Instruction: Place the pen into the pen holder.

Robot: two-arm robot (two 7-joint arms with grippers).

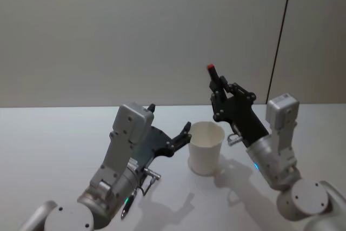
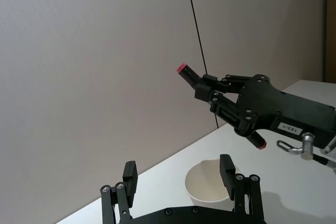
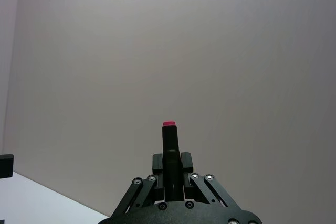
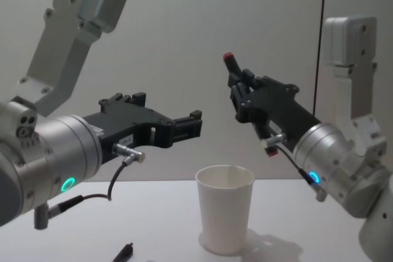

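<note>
A black pen with a red end sticks up and tilts out of my right gripper, which is shut on it, raised above and just right of the pen holder. The pen holder, a white paper cup, stands upright on the white table. The chest view has the pen in the right gripper, well above the cup. My left gripper hovers open just left of the cup rim, holding nothing. In the left wrist view its fingers flank the cup.
A thin black cable runs down the grey wall at the back right. A small dark item lies on the table near the front, left of the cup. Bare table lies around the cup.
</note>
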